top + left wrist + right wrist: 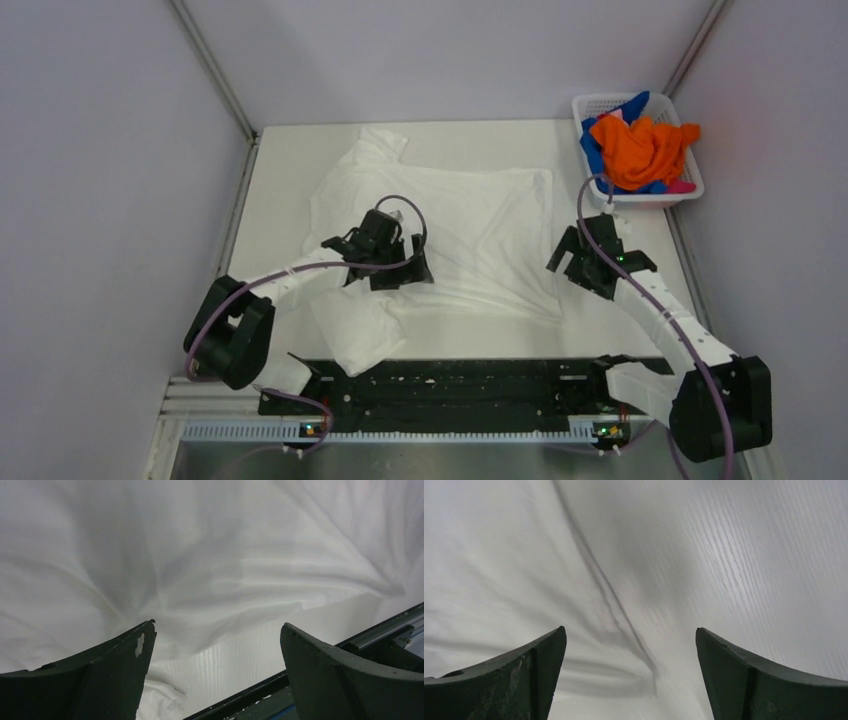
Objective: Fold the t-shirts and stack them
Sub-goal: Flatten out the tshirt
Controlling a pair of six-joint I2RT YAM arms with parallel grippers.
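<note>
A large white t-shirt (470, 225) lies spread and wrinkled across the table, one sleeve hanging toward the near left edge. Over its left middle hovers my left gripper (385, 262), open, with creased cloth (200, 580) below its jaws and nothing between them. At the shirt's right hem stands my right gripper (572, 258), open too, and the hem's edge (624, 625) runs between its spread fingers. Orange t-shirt (640, 150) and blue t-shirt (592, 152) cloth sits bunched in the basket, with a bit of pink t-shirt (681, 186) at its near corner.
The white lattice basket (590, 103) stands at the back right corner of the table. A black rail (450, 385) runs along the near edge between the arm bases. Grey walls close in on the left, back and right.
</note>
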